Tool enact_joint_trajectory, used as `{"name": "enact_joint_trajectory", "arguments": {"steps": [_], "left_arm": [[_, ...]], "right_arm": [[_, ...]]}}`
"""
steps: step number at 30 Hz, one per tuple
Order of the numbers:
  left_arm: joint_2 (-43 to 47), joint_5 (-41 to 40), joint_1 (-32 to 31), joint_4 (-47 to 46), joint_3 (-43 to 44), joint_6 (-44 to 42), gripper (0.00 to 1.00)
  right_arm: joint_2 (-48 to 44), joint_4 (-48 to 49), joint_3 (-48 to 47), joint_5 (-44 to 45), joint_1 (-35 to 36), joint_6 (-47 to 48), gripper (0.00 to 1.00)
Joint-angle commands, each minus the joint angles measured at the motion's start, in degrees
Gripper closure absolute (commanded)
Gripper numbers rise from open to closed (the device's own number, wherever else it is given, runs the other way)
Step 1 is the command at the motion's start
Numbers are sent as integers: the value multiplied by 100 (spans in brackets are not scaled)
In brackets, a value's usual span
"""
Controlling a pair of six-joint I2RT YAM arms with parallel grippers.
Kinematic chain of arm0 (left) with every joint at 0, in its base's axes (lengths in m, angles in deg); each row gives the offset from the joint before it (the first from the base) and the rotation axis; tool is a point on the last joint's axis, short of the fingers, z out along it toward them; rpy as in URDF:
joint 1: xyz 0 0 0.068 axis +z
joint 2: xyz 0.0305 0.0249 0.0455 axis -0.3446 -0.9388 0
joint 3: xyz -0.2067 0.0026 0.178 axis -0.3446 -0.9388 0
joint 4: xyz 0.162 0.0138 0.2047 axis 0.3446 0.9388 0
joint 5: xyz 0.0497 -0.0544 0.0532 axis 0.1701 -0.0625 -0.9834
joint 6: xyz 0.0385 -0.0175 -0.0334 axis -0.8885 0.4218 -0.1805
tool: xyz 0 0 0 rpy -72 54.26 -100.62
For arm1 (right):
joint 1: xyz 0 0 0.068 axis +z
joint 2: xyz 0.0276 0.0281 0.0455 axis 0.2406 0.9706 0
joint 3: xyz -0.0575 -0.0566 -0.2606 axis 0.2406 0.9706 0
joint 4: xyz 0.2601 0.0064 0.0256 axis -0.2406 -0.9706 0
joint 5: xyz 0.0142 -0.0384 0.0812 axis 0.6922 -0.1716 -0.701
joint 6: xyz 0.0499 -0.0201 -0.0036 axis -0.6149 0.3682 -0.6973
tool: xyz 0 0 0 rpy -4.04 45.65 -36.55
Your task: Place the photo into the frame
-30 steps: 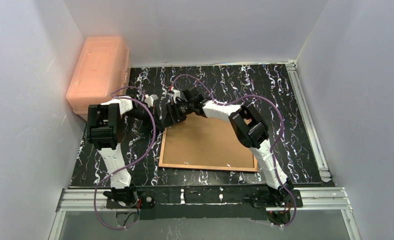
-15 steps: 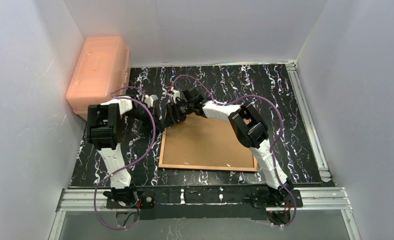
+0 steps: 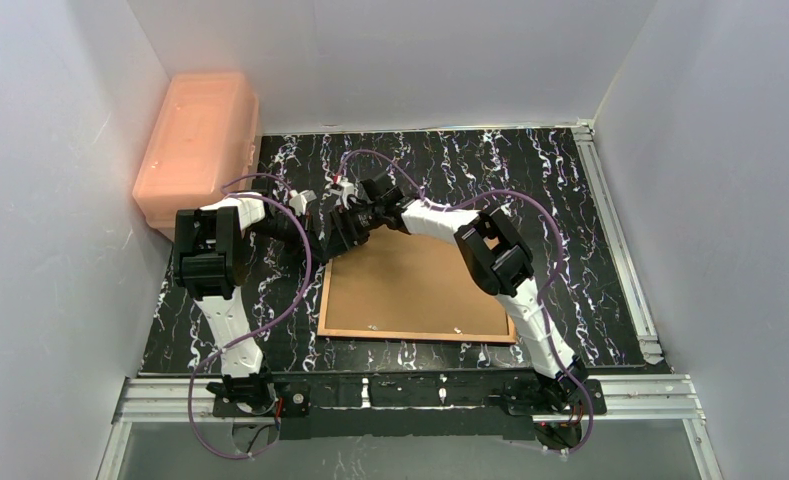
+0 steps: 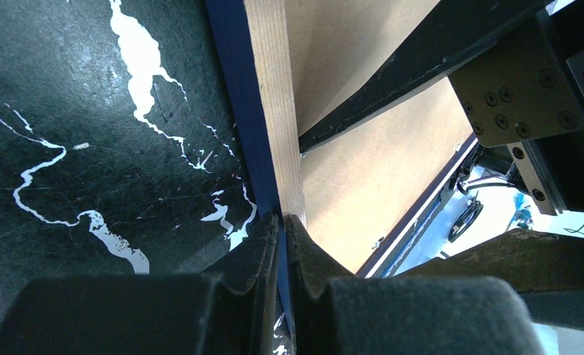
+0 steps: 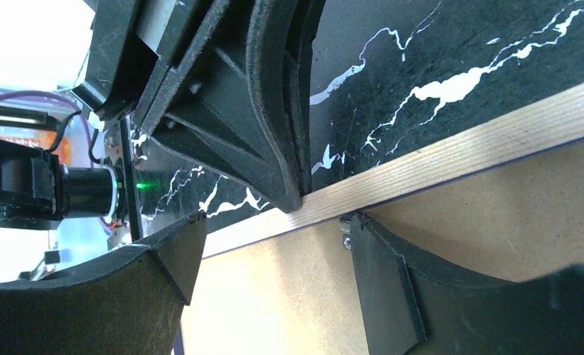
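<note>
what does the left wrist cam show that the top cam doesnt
Only the left wrist view: the left jaws pinched shut on the edge of the frame, with that edge's navy-blue front strip running beside the pale wood.

Only the top view: the frame's whole near edge, the left arm and right arm meeting at its far-left corner, and the orange box against the left wall.

Both: the brown backing board facing up and the black marbled table.
</note>
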Motion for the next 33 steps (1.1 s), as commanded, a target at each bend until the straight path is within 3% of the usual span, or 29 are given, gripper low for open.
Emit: {"name": "enact_joint_trajectory", "arguments": {"steps": [1,11,18,21,26,33], "left_arm": [[-55,-421,-117,-69,-169,-269,96],[-10,-425,-117,-15,-160,-285,96],[228,-370,-117,175,-162,-303,96],[374,-308,-117,296,-143,-311,96],[596,-249,-117,683,86,-549,94],[731,-809,-117,917,66,-1299,92]], "right_arm": [[414,-1041,-184,-120,549,604,22],[217,-720,-272,-61,402,377,21],[-82,-307,-763,196,184,-72,13],[-573,-512,-435,807,53,24,12],[-1923,-386,982,2146,-424,-18,5],[-3601,-1100,2828,4760,-1514,-535,1]]}}
